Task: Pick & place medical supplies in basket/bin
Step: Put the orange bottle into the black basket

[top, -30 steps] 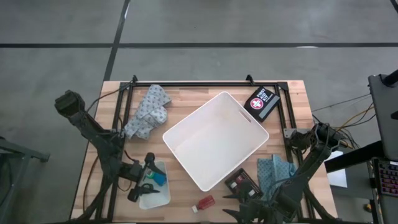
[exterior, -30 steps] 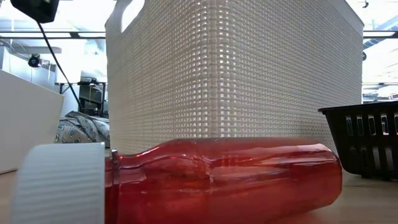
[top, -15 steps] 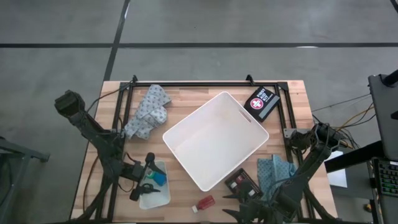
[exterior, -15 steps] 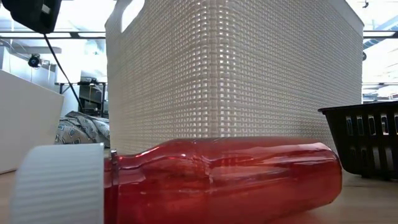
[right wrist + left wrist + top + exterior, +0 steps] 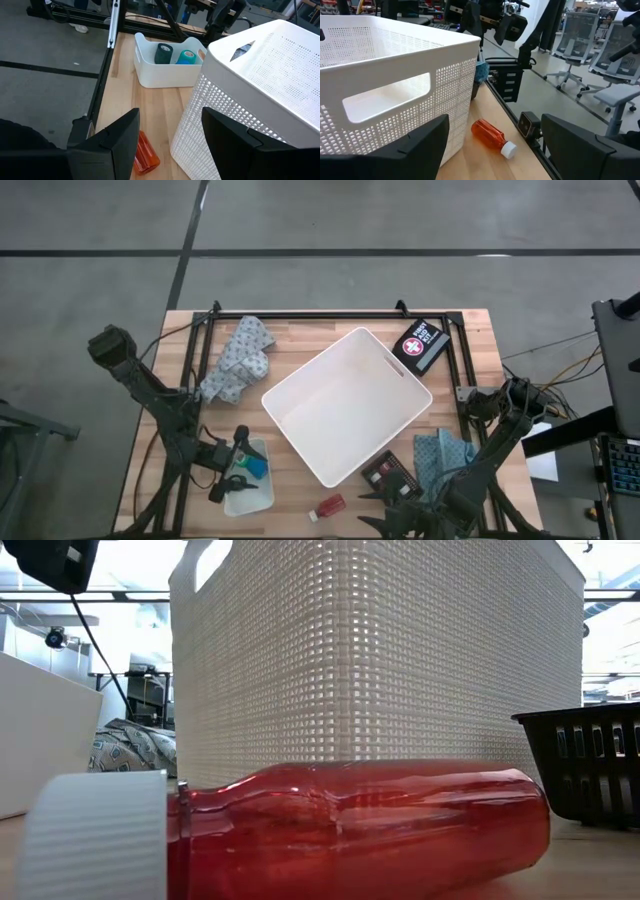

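Centre of table: bin (image 5: 345,405), white, set askew, holding nothing that I can see. Its perforated wall fills the low view behind a red bottle (image 5: 331,505), which lies on its side at the near edge, white cap to the left.

Near left: small tray (image 5: 249,492), holding a dark roll (image 5: 162,52) and a teal roll (image 5: 187,56). My left gripper (image 5: 236,462) hangs over this tray's far end. Jaws stand parted, nothing between them, as my left wrist view shows.

Near right: my right gripper (image 5: 400,520), held well above the table at the near edge, just right of the bottle. Jaws likewise parted and holding nothing, the bottle showing between them in my right wrist view.

Other stock: patterned cloth (image 5: 238,360), far left; black case with a white cross (image 5: 422,345), far right, just beside the bin's corner; dark slatted crate (image 5: 390,475) with small items inside, near right, close against the bin; teal cloth (image 5: 445,452) beside it.

Step in hand, by my judgement: the start of a first pick, nothing yet placed. My left jaws are best placed for a roll in the tray.

Next move calls for: lowering the left gripper squarely over one roll, closing on it, lifting clear of the tray rim, then carrying it right, over the bin's wall.
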Action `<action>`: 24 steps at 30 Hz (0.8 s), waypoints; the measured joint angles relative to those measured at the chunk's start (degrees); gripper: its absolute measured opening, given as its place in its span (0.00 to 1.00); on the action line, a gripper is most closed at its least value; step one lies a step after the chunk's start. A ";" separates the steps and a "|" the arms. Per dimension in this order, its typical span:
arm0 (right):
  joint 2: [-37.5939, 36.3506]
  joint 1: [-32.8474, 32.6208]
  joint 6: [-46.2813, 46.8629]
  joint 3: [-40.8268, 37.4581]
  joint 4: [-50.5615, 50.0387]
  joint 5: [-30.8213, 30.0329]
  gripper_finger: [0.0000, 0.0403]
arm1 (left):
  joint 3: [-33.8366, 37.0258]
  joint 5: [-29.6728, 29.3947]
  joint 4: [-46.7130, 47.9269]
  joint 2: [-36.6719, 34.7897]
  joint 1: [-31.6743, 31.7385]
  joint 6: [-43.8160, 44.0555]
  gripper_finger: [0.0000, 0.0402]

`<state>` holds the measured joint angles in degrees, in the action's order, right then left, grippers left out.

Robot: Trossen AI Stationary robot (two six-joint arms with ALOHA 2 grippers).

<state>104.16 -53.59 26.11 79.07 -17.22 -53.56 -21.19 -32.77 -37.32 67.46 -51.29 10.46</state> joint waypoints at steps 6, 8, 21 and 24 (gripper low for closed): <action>0.00 0.01 0.00 0.00 0.00 0.00 0.52 | 0.00 0.00 -0.04 0.00 0.00 0.00 0.80; 0.00 0.01 0.00 0.00 0.00 0.00 0.52 | 0.00 0.00 0.10 0.00 0.00 -0.01 0.80; 0.00 0.01 0.00 0.00 -0.01 0.00 0.52 | 0.00 0.00 5.66 0.02 0.00 1.92 0.80; 0.00 0.00 0.00 0.00 -0.02 0.00 0.52 | 0.00 0.02 8.88 0.02 0.00 1.92 0.80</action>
<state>104.16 -53.58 26.11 79.07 -17.23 -53.56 -21.19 -32.75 -28.44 67.48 -51.29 12.38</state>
